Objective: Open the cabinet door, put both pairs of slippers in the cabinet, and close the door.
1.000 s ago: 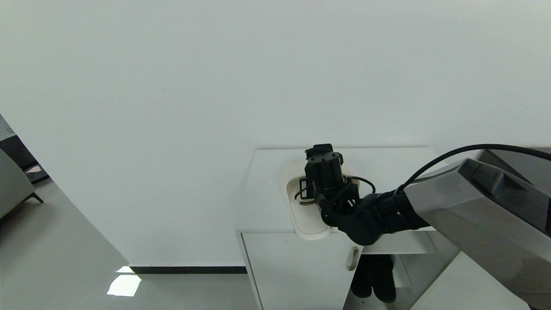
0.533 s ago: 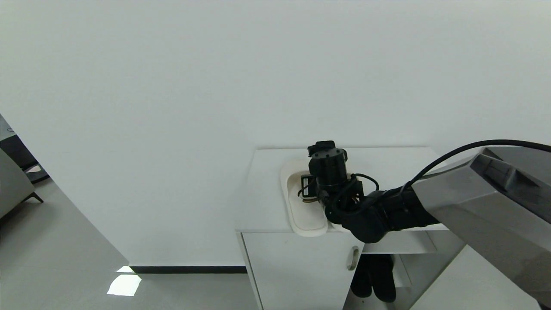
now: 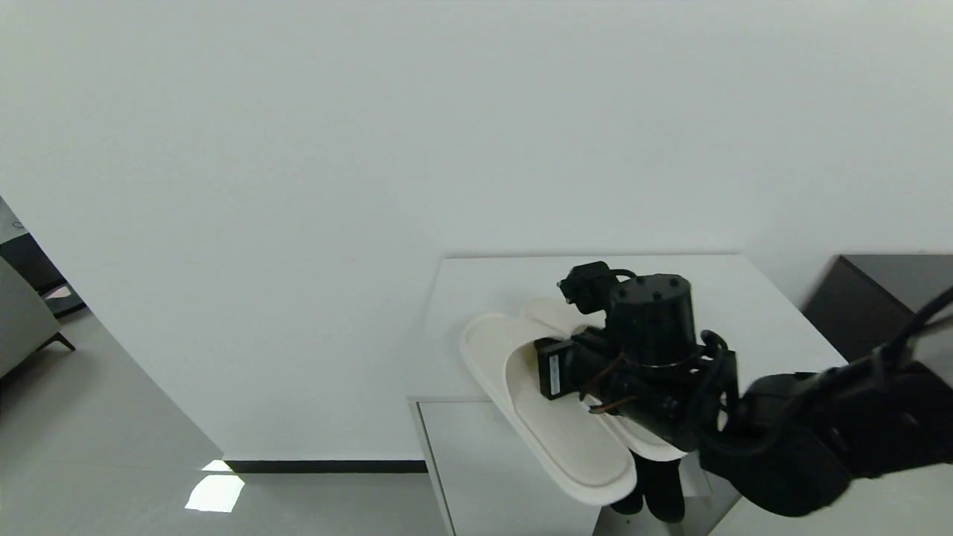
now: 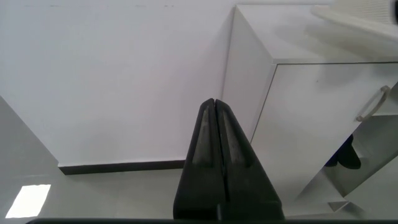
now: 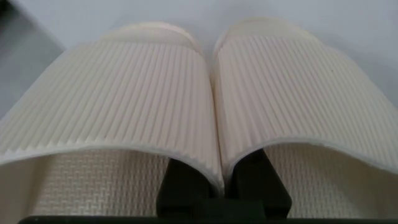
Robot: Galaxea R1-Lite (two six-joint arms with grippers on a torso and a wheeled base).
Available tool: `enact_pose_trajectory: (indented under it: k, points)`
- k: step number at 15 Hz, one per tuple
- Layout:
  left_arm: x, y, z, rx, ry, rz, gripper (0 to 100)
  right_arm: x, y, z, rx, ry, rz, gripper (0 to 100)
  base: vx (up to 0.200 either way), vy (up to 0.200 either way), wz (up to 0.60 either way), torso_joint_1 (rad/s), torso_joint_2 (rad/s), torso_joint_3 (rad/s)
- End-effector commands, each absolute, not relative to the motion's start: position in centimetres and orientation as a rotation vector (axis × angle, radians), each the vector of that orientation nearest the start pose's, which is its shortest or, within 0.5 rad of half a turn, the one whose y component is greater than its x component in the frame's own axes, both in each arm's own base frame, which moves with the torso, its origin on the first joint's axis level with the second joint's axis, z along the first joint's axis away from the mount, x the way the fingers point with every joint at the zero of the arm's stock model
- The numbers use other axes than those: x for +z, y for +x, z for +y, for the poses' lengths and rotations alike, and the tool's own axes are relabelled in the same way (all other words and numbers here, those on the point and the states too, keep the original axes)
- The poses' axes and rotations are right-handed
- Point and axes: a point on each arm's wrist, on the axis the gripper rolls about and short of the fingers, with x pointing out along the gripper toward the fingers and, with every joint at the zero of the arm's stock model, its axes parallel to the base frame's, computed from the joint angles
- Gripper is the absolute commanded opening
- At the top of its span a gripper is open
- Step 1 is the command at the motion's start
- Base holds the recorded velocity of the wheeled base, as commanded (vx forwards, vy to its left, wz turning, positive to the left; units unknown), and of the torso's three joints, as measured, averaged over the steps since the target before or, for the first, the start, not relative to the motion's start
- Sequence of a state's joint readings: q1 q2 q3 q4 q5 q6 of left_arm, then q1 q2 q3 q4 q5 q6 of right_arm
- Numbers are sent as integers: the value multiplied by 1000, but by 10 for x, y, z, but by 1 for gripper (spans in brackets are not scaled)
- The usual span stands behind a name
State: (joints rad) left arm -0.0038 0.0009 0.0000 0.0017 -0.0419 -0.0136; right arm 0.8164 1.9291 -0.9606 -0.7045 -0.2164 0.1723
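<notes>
A pair of white slippers [image 3: 566, 439] hangs tilted in the air, reaching out past the front edge of the white cabinet's top [image 3: 514, 279]. My right gripper [image 3: 595, 372] is shut on the white slippers [image 5: 155, 87], its fingers [image 5: 186, 183] pinching the two inner strap edges together. A black pair of slippers [image 3: 655, 495] stands inside the cabinet's open right half and also appears in the left wrist view [image 4: 345, 155]. My left gripper [image 4: 214, 143] is shut on nothing, low and to the left of the cabinet, with the closed left door [image 4: 311, 118] and its handle [image 4: 373, 102] beyond it.
The cabinet stands against a plain white wall. A dark piece of furniture [image 3: 878, 286] is to its right, and a grey seat [image 3: 22, 320] stands far left. Open floor [image 3: 112, 461] lies left of the cabinet.
My right arm has lifted the white slippers off the cabinet top and drawn them toward me and to the right, out over the front edge.
</notes>
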Motion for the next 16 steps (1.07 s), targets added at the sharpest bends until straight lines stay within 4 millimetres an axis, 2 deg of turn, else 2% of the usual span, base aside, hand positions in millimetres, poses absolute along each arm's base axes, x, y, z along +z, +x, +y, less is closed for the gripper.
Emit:
enact_pose_trajectory:
  k: [1,3,4,10,16]
  points:
    - [75,-23,-1,-44,-14,3,0,185,197,222,790,80,250,0,0,0,0,0,0,0]
    - [75,-23,-1,-44,-14,3,0,185,171,201,937,84,275,0,0,0,0,0,0,0]
    - [75,-23,-1,-46,-12,3,0,186,165,197,998,93,280,0,0,0,0,0,0,0]
    - [75,-23,-1,-46,-14,3,0,183,158,191,1057,94,301,0,0,0,0,0,0,0]
    - [75,-23,-1,-48,-14,3,0,180,155,192,1070,88,313,0,-200,0,0,5,2,3]
